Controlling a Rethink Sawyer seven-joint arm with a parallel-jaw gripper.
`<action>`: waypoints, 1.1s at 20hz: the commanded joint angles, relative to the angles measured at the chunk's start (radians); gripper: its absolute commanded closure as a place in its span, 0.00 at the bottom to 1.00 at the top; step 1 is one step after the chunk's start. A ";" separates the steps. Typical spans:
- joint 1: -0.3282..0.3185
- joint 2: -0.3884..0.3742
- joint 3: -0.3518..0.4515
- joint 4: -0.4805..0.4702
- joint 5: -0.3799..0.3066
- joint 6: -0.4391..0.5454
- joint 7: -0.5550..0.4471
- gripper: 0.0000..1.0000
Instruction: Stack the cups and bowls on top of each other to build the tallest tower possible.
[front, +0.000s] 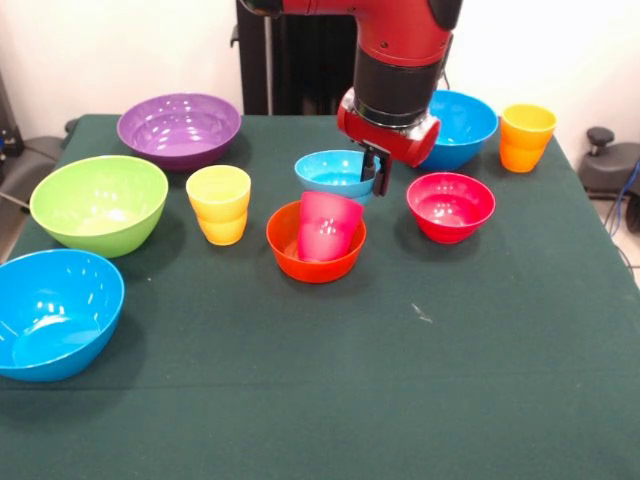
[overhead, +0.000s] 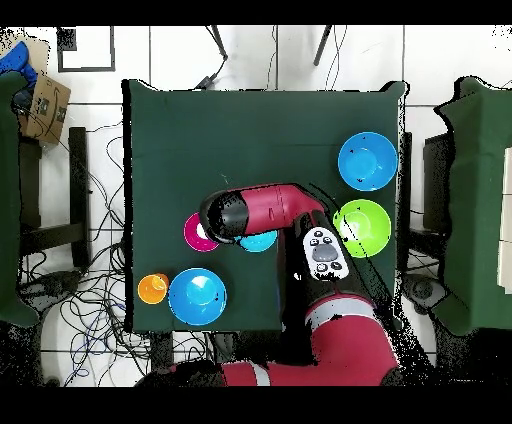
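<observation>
**Gripper low over the light blue bowl**

Dark green table (front: 480, 380), white wall behind, cables on the floor around it. The gripper (front: 380, 172) hangs at the small light blue bowl's (front: 330, 170) rim; its opening cannot be told. The red-pink cup (front: 327, 226) leans inside the orange bowl (front: 315, 262). Other bowls stand apart; the near table lies bare

arm (overhead: 270, 210) reaches across table (overhead: 200, 130) centre | blue bowl (overhead: 367, 161) near right edge | lime bowl (overhead: 362, 227) beside it | blue bowl (overhead: 197, 296), orange cup (overhead: 153, 289) bottom-left corner
</observation>
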 joint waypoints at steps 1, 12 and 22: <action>0.010 0.049 0.072 0.003 -0.042 -0.017 -0.108 1.00; 0.018 0.007 0.046 -0.028 -0.084 -0.033 -0.119 1.00; 0.054 -0.021 0.001 -0.077 -0.152 -0.065 -0.093 1.00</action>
